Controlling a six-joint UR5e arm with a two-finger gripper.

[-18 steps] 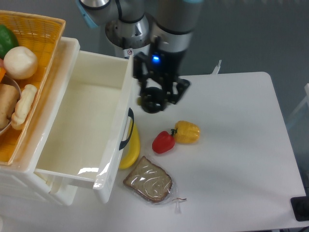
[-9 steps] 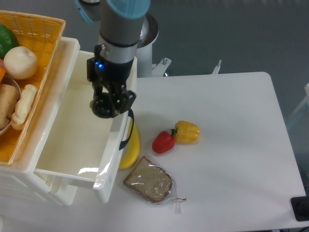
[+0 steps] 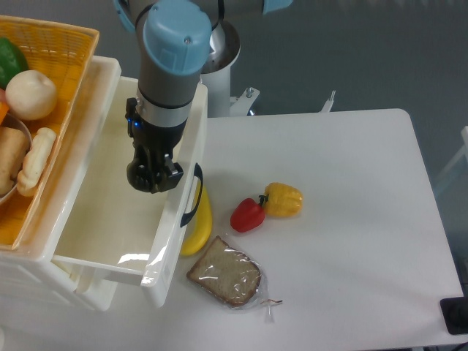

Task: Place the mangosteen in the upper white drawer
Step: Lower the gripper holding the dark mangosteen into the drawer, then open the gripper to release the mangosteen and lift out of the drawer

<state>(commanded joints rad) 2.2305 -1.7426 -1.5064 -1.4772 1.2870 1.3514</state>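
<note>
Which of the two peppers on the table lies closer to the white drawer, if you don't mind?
The red pepper; it lies left of the yellow pepper, on the drawer's side.

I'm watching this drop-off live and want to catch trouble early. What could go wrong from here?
1. The end effector hangs close to the drawer's front wall, by the handle. A sideways exit could knock that wall.
2. The mangosteen is a dark round shape barely distinguishable from the end effector, so the grip can't be checked. Released off-centre, it may roll across the bare drawer floor.
</note>
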